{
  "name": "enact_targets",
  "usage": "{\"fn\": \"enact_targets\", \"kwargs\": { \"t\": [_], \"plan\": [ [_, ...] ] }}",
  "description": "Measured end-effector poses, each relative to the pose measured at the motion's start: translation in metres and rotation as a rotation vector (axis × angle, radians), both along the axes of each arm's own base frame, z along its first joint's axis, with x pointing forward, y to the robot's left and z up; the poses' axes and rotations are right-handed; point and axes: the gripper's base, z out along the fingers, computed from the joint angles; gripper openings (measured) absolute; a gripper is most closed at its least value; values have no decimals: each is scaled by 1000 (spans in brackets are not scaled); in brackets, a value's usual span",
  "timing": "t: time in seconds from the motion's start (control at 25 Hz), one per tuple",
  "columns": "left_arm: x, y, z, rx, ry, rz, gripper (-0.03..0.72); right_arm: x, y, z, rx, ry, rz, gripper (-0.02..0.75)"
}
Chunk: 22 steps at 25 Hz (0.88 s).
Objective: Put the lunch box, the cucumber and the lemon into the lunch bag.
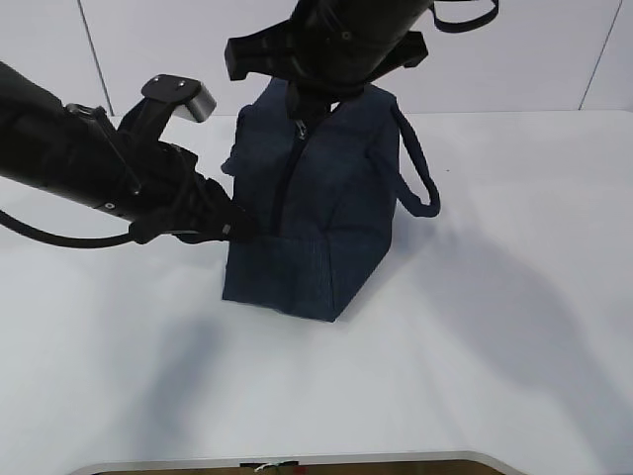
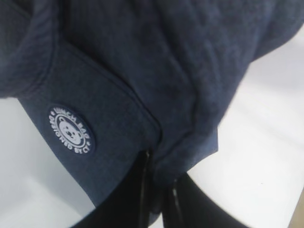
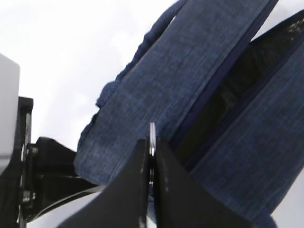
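The dark navy lunch bag [image 1: 326, 228] stands upright in the middle of the white table. My left gripper [image 1: 240, 230] is shut on a fold of fabric at the bag's near left corner; in the left wrist view the gripper [image 2: 159, 166] pinches that fabric [image 2: 185, 137] beside a round white logo patch [image 2: 70, 130]. My right gripper [image 1: 300, 111] comes down from above onto the bag's top and is shut [image 3: 152, 142] on the metal ring pull [image 3: 152, 133] of the zipper. Beside it the zipper gap [image 3: 228, 90] stands open and dark. The lunch box, the cucumber and the lemon are out of view.
One loop handle [image 1: 420, 168] hangs off the bag's right side. The white table [image 1: 495, 327] spreads around the bag, with its front edge [image 1: 297, 460] near the bottom of the exterior view. A pale wall [image 1: 534, 49] stands behind.
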Motion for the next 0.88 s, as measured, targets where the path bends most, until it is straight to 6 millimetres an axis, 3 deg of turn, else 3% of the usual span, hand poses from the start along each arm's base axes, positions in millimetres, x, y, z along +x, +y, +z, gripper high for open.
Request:
{"fn": "enact_targets", "kwargs": {
  "t": [0.36, 0.88],
  "plan": [
    [-4, 3, -9, 3, 25, 27, -1, 4, -4, 7, -50, -66, 1, 5],
    [-11, 7, -17, 8, 21, 41, -2, 11, -2, 1, -77, -104, -15, 5]
  ]
}}
